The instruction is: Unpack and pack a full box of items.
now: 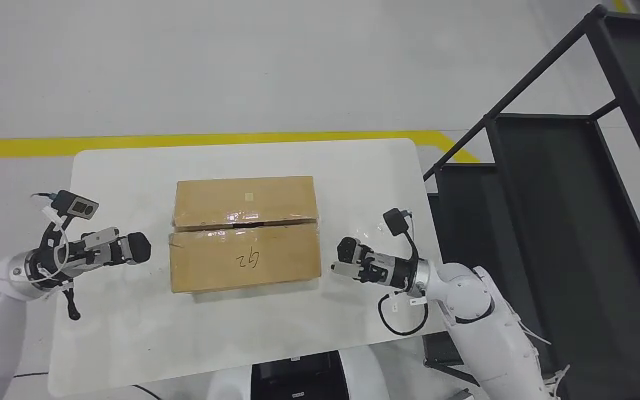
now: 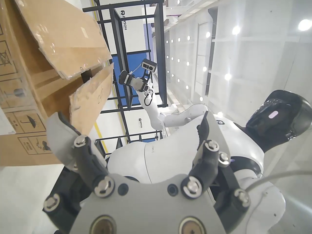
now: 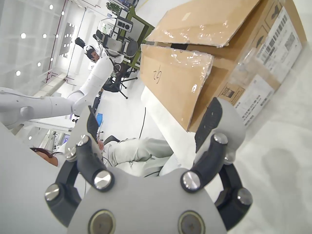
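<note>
Box (image 1: 245, 233), brown cardboard, flaps seemingly ajar

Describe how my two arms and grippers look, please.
The left arm and right arm are white-shelled with black wrist sections, a small dark camera box and thin looping cables. The left gripper and right gripper match: grey plate with silver screws, black linkages, pale grey fingers with black pads.

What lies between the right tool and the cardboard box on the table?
Nothing: only a stretch of bare white table separates the right tool from the box, as the top view shows.
</note>
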